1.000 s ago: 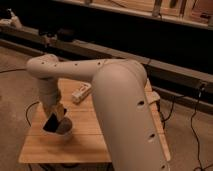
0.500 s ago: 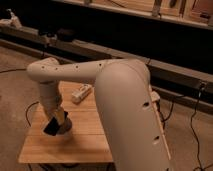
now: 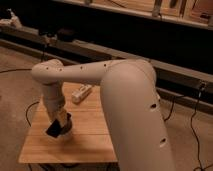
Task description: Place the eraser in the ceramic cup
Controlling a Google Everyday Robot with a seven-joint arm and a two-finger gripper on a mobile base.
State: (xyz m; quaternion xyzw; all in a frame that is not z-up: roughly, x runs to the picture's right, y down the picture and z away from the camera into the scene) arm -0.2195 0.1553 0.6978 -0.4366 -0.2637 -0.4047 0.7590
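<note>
Your end effector point(image 3: 59, 125) hangs over the left part of the wooden table point(image 3: 95, 135), clamped on the eraser point(image 3: 53, 129), which tilts well above the tabletop. A white oblong item point(image 3: 82, 93) lies near the table's far edge.

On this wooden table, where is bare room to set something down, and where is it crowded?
Bare wood lies along the table's front edge and in the middle, between the gripper and the big arm. The left side is crowded: the gripper holds the eraser there. The white power strip takes the back edge.
</note>
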